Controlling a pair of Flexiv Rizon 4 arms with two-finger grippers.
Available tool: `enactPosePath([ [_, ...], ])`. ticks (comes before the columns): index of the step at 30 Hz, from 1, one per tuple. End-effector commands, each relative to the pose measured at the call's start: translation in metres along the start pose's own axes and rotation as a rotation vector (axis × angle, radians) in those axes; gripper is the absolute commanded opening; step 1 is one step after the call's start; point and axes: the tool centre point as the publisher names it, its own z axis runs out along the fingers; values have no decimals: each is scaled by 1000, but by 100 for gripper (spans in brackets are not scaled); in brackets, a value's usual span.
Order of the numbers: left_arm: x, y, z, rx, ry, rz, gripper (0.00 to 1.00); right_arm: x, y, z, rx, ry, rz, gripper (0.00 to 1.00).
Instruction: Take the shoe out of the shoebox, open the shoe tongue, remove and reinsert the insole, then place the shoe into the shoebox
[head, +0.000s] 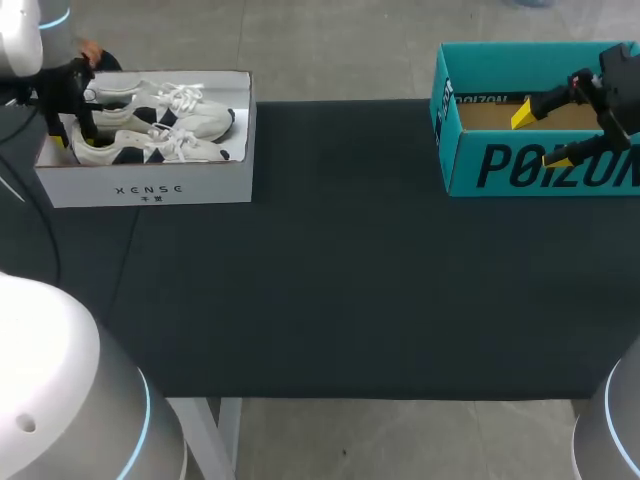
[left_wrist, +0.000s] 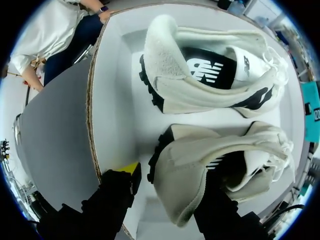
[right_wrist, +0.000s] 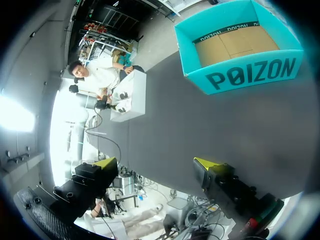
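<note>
Left wrist view: left claw (left_wrist: 172, 180) is down in the white shoebox (left_wrist: 117, 100), fingers apart and straddling the heel of the near shoe (left_wrist: 225, 150). One finger is outside the heel with a sliver of box floor showing between tip and sole, the other goes down into the shoe mouth, so not clamped yet. The shoe lies on its side, heel toward the claw, toe pointing away. Off-white soft upper, dark side accents, black sole edge at the heel, white laces bunched toward the toe. Judged light. The upper will likely cave under squeeze, while the heel cup and sole look stiffer, so the heel collar is the best hold, one finger inside and one outside. Loose laces may snag on the neighbour. The second shoe (left_wrist: 210, 75) lies just beyond the claw, same way round, its dark insole with a white logo exposed, close beside the near one. A person's hand (left_wrist: 104, 14) is at the box's far corner, contact unclear. Right claw (right_wrist: 155, 164) is spread wide and holds nothing. The bench (right_wrist: 200, 125) is under it and a teal box (right_wrist: 250, 75), open and showing only its cardboard floor, is ahead of it.
</note>
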Motion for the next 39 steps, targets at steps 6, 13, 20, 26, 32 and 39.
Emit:
enactPosePath([
  [6, 2, -2, 1, -11, 8, 12, 29, 0, 0, 1, 1, -4, 2, 100],
  [13, 4, -3, -2, -12, 5, 27, 0, 0, 0, 1, 1, -4, 2, 100],
  [20, -2, -5, -9, -18, 4, 42, 0, 0, 0, 1, 1, -4, 2, 100],
  [26, -3, -4, -30, -64, 3, 76, 0, 0, 0, 1, 1, -4, 2, 100],
  [32, 2, 3, -62, -52, 19, 139, 0, 0, 0, 1, 1, -4, 2, 100],
  [39, -8, 3, -103, -32, 33, 177, 0, 0, 0, 1, 1, -4, 2, 100],
])
